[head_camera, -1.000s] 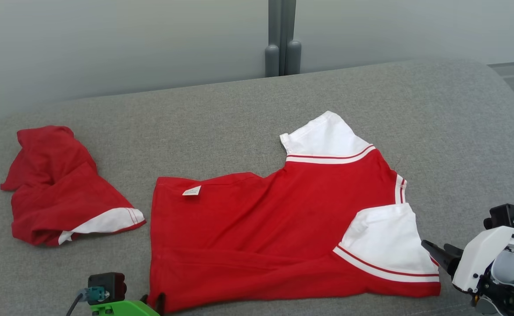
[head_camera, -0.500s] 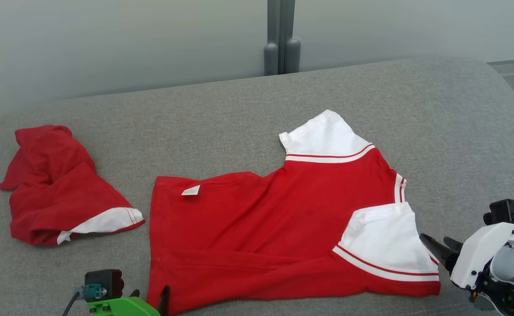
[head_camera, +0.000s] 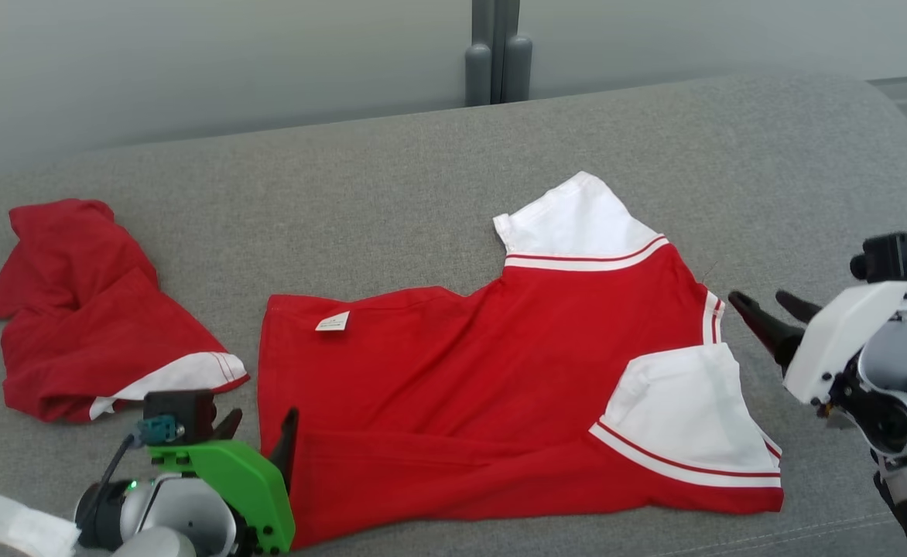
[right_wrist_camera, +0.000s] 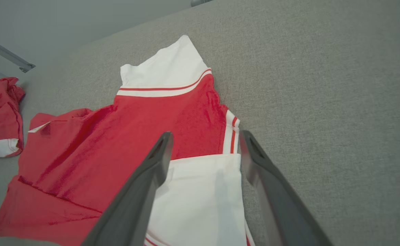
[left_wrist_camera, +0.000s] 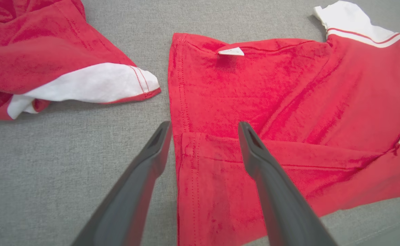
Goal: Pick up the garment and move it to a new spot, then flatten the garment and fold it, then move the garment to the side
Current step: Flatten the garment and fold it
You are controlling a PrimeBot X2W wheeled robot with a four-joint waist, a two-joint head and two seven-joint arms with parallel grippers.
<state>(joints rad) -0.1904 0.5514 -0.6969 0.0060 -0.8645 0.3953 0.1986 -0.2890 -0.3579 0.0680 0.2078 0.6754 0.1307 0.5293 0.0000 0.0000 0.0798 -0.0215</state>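
Note:
The garment (head_camera: 484, 387) is a red shirt with white sleeves, spread on the grey cushion, its near edge folded over in a strip. My left gripper (head_camera: 262, 418) is open just above the garment's near left corner; in the left wrist view its fingers (left_wrist_camera: 203, 124) straddle the hem of the garment (left_wrist_camera: 271, 95). My right gripper (head_camera: 756, 295) is open, off the garment's right edge by the striped collar. In the right wrist view its fingers (right_wrist_camera: 205, 135) frame the collar and the white sleeve of the garment (right_wrist_camera: 135, 130). Neither holds anything.
A second red and white garment (head_camera: 82, 309) lies crumpled at the left, also seen from the left wrist (left_wrist_camera: 32, 51). The grey cushion (head_camera: 422, 193) ends at a pale wall with a grey post (head_camera: 497, 54). Bare cushion lies behind and right of the shirt.
The left gripper has risen off the garment's near left corner. The right gripper has moved from the near sleeve to the collar side. The head view has tilted a little.

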